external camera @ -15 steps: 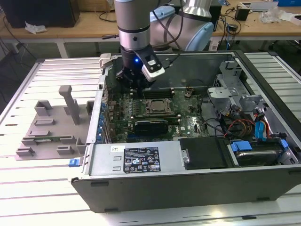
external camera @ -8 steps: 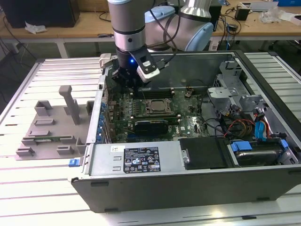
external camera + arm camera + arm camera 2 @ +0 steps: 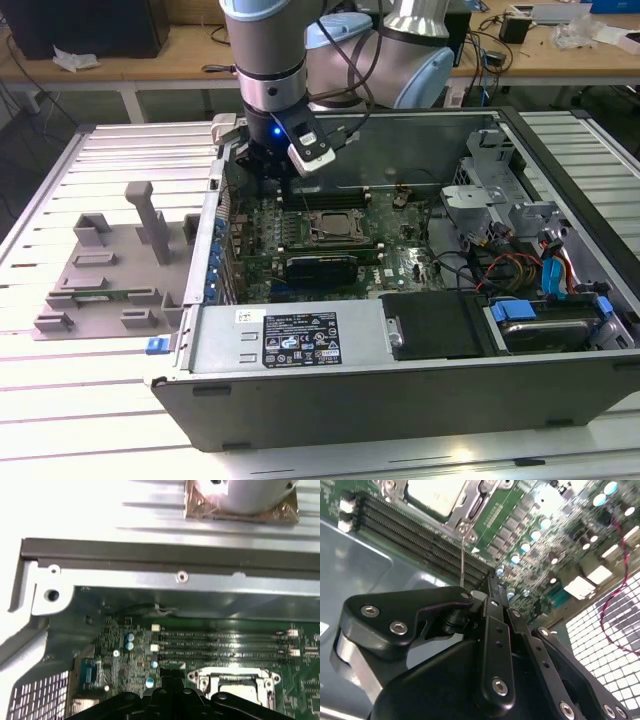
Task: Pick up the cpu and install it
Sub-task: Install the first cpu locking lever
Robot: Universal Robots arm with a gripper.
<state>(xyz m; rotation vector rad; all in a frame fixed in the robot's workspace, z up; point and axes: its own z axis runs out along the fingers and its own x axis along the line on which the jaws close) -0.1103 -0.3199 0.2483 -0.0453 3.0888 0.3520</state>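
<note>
End effector (image 3: 275, 180), grip unclear, over motherboard (image 3: 405, 262) near cpu (image 3: 335, 226) in socket (image 3: 313, 226); white printed label (image 3: 300, 340) on case (image 3: 420, 400) front.

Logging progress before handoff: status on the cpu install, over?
Gripper low over motherboard, exterior view's left of socket. Pale square in socket looks like the cpu, seated. No obstruction seen.

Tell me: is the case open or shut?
Open: the motherboard inside the case lies exposed in the exterior view.
</note>
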